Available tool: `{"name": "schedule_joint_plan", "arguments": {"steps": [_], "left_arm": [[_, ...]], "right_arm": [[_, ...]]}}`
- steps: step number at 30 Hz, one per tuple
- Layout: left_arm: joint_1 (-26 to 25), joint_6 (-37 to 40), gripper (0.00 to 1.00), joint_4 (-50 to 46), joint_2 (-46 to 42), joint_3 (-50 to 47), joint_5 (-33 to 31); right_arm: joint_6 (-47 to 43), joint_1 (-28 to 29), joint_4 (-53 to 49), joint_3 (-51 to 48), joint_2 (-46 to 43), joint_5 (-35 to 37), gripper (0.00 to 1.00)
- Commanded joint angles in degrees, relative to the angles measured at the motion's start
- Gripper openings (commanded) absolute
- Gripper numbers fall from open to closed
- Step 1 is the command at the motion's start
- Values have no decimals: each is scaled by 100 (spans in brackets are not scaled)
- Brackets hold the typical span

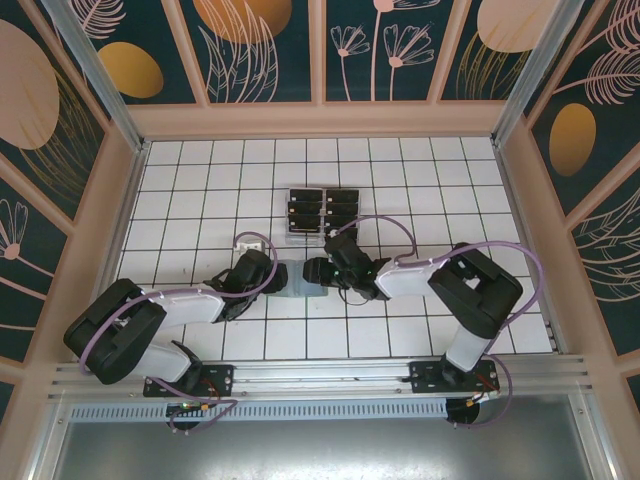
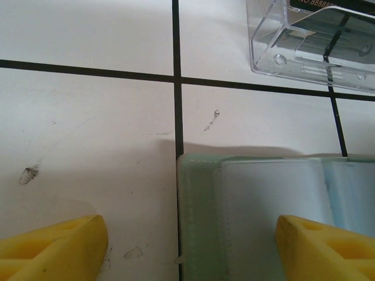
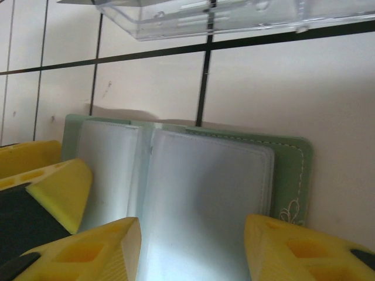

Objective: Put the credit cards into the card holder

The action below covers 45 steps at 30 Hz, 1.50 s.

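The card holder (image 3: 193,187) lies open on the white tiled surface (image 2: 88,117), its clear sleeves facing up. It is midway between the two arms and near the clear rack (image 1: 322,210), on the side closer to the arm bases. The black cards (image 1: 303,212) sit in the rack's slots. The left gripper (image 2: 190,231) hangs low over the holder's left edge with its yellow fingers (image 2: 58,249) spread wide, one above bare tile and the other above the sleeves. The right gripper (image 3: 193,225) is likewise spread, straddling the right-hand sleeve and gripping nothing. I cannot tell whether either one touches the holder.
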Motion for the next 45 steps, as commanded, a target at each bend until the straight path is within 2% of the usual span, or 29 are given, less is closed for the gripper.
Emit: {"name": "schedule_joint_plan", "arguments": {"steps": [1, 14, 21, 29, 31, 37, 42, 45], "left_arm": [[5, -78, 77, -6, 298, -165, 427], [8, -109, 76, 116, 361, -206, 493], [9, -2, 76, -214, 13, -105, 335], [5, 61, 77, -455, -162, 68, 289], [9, 73, 77, -469, -147, 95, 291], [4, 77, 77, -482, -65, 155, 289], [3, 66, 77, -519, -54, 166, 289], [5, 83, 77, -581, -70, 182, 280]], "right_arm": [[177, 81, 70, 2, 244, -344, 50], [311, 115, 351, 120, 79, -623, 49], [234, 114, -64, -43, -558, -198, 49], [167, 105, -983, -495, -1496, 745, 50], [154, 92, -1171, -631, -1572, 965, 52], [153, 79, -923, -748, -1261, 914, 53], [26, 65, -734, -485, -771, 850, 45], [-78, 25, -724, -330, -593, 806, 28]]}}
